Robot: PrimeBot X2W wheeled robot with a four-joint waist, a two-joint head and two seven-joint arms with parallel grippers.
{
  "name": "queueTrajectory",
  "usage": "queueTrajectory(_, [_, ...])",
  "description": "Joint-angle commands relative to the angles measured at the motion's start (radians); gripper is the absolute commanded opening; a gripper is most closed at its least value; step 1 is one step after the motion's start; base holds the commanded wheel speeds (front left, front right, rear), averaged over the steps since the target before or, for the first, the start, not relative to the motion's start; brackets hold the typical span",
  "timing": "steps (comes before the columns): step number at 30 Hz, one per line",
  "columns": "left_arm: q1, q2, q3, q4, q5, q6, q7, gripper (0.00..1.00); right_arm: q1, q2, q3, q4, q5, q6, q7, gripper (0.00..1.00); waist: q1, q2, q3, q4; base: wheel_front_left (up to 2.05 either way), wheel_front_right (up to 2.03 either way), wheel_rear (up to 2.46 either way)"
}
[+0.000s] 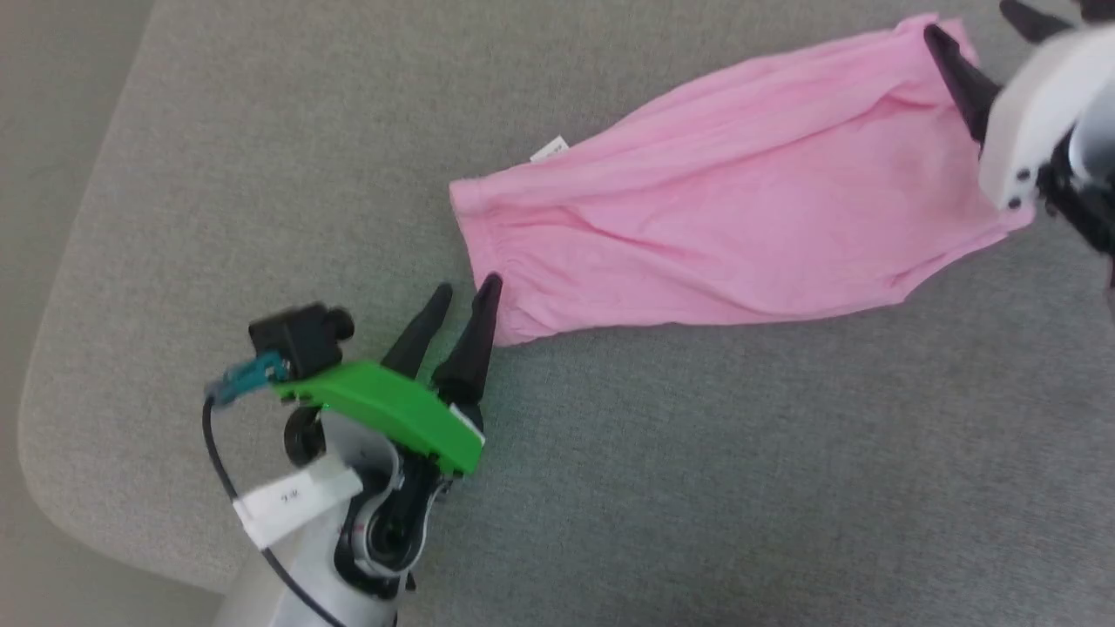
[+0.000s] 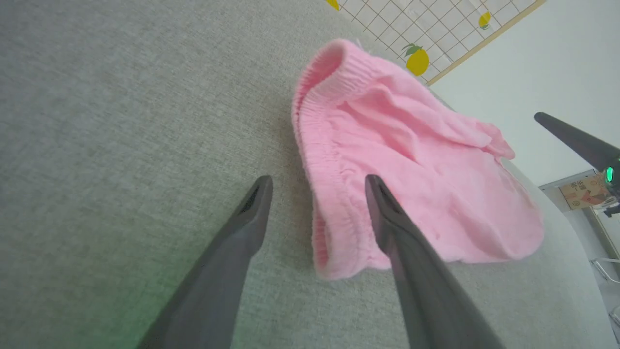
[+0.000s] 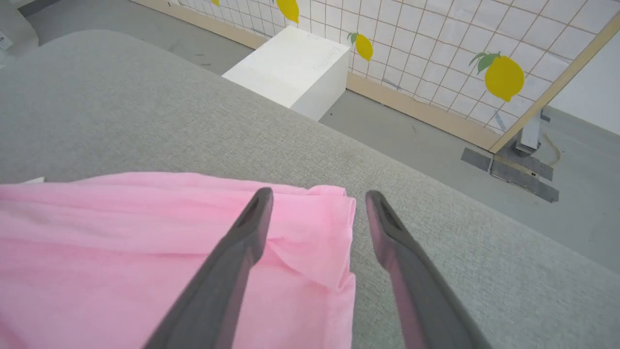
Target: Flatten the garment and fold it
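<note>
A pink garment [image 1: 714,192] lies stretched across a gray padded surface [image 1: 261,174], possibly a bed or cushion, running in the head view from the centre out toward 2 o'clock. Its gathered hem [image 1: 475,235] faces 9 o'clock, and a small white tag [image 1: 549,150] pokes out at the hem's 12 o'clock side.

The left end effector [image 1: 469,287], at 7 o'clock of the head view, has its 2 fingers apart and holds nothing. Its wrist view shows them straddling the hem's near corner, 1 finger over pink cloth and 1 over bare gray. The right end effector [image 1: 969,22], at 2 o'clock, is likewise spread and empty, bracketing the far corner of the cloth in its own wrist view.

The work appears to be at the folding stage: long wrinkles run the length of the fabric and it is already folded in half lengthwise. The next move likely calls for each end effector to drop, pinch its corner and draw the 2 ends apart. The fabric looks thin and could slip or bunch.

Beyond the surface, at 12 o'clock in the right wrist view, stand a white box [image 3: 295,68] and a grid-patterned panel with lemons [image 3: 460,48]. Neither obstructs the reach.
</note>
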Motion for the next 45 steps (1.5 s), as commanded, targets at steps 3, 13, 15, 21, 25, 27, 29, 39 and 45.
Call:
queueTrajectory(3, [0.051, 0.018, -0.001, -0.028, 0.041, 0.010, -0.038, 1.00, 0.115, 0.005, -0.051, -0.076, 0.008, -0.002, -0.073, 1.00, -0.0001, -0.0001, -0.113, -0.027, 0.00, 0.00, 0.00])
queueTrajectory(13, [0.110, 0.020, -0.043, 0.037, 0.205, 0.059, -0.209, 1.00, 0.525, 0.185, -0.282, -0.350, -0.134, -0.002, -0.338, 1.00, -0.0001, -0.0001, -0.224, -0.074, 0.00, 0.00, 0.00])
queueTrajectory(15, [0.101, 0.019, -0.049, 0.071, 0.234, 0.070, -0.237, 1.00, 0.596, 0.245, -0.313, -0.396, -0.169, -0.002, -0.375, 1.00, -0.0001, -0.0001, -0.232, -0.086, 0.00, 0.00, 0.00])
queueTrajectory(21, [0.053, 0.008, -0.052, 0.182, 0.295, 0.112, -0.289, 1.00, 0.747, 0.351, -0.330, -0.466, -0.247, -0.002, -0.441, 1.00, -0.0001, -0.0001, -0.240, -0.136, 0.00, 0.00, 0.00])
queueTrajectory(25, [0.020, 0.009, -0.050, 0.257, 0.323, 0.137, -0.302, 1.00, 0.786, 0.381, -0.323, -0.472, -0.251, -0.002, -0.463, 1.00, -0.0001, -0.0001, -0.240, -0.174, 0.00, 0.00, 0.00])
queueTrajectory(27, [0.007, 0.012, -0.049, 0.298, 0.334, 0.152, -0.298, 1.00, 0.794, 0.389, -0.318, -0.473, -0.250, -0.002, -0.470, 1.00, -0.0001, -0.0001, -0.240, -0.190, 0.00, 0.00, 0.00])
queueTrajectory(29, [-0.002, 0.018, -0.052, 0.345, 0.345, 0.177, -0.274, 1.00, 0.798, 0.394, -0.311, -0.474, -0.249, -0.002, -0.472, 1.00, -0.0001, -0.0001, -0.238, -0.205, 0.00, 0.00, 0.00])
queueTrajectory(39, [-0.007, -0.003, -0.064, 0.465, 0.306, 0.224, -0.092, 1.00, 0.794, 0.403, -0.301, -0.477, -0.252, -0.002, -0.461, 1.00, -0.0001, -0.0001, -0.230, -0.221, 0.00, 0.00, 0.00])
queueTrajectory(45, [-0.024, -0.005, -0.087, 0.457, 0.296, 0.188, -0.067, 0.00, 0.751, 0.404, -0.283, -0.455, -0.259, -0.002, -0.441, 1.00, -0.0001, -0.0001, -0.219, -0.206, 0.00, 0.00, 0.00])
